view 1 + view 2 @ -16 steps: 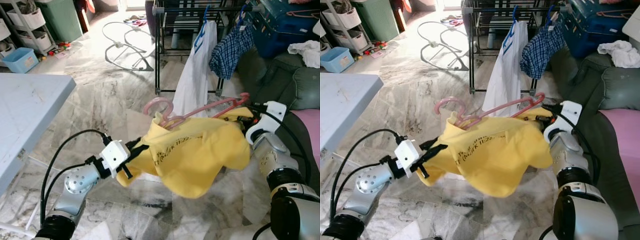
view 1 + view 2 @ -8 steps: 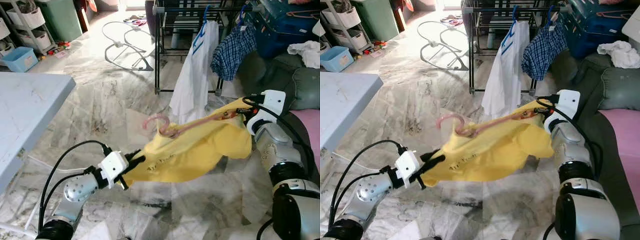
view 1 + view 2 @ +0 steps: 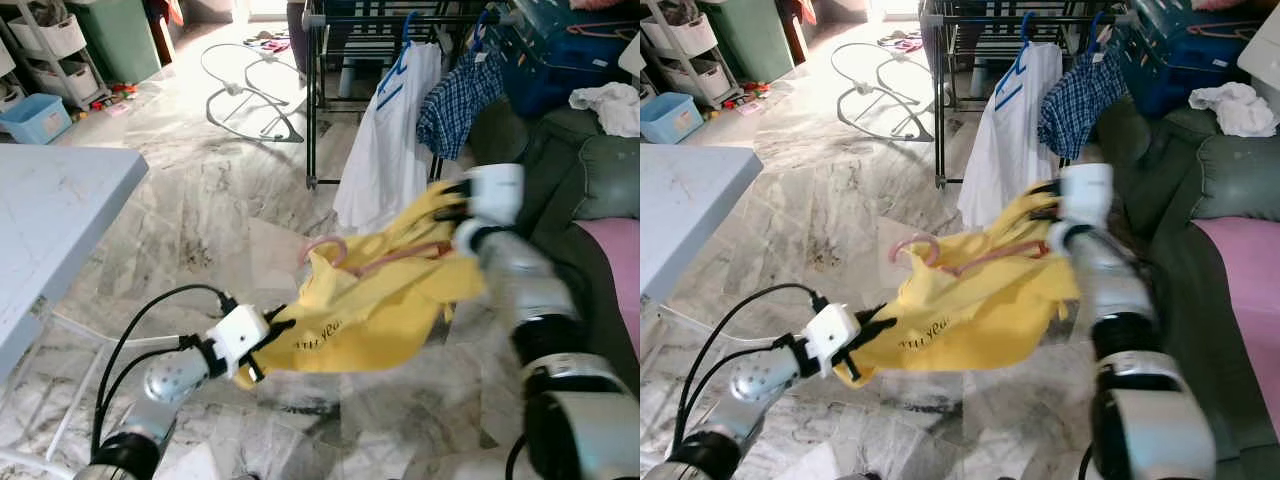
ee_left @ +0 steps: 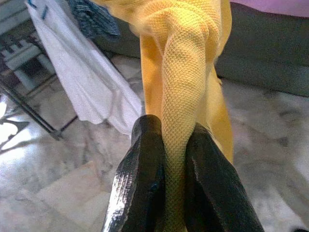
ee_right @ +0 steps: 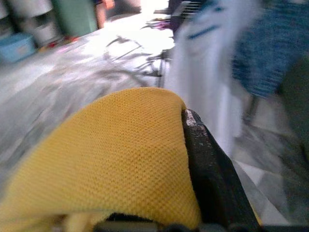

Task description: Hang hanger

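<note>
Pink hanger [image 3: 385, 258] carries a yellow shirt [image 3: 380, 305] stretched between my left hand [image 4: 166, 193] and right hand [image 5: 193, 159], both clamped on its fabric.

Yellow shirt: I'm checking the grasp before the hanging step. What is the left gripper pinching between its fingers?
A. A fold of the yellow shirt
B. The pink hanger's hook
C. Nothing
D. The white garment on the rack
A: in the left wrist view the left gripper has its two black fingers closed on a bunched fold of the yellow shirt, while in the head views the pink hanger pokes out of the collar farther up.
</note>
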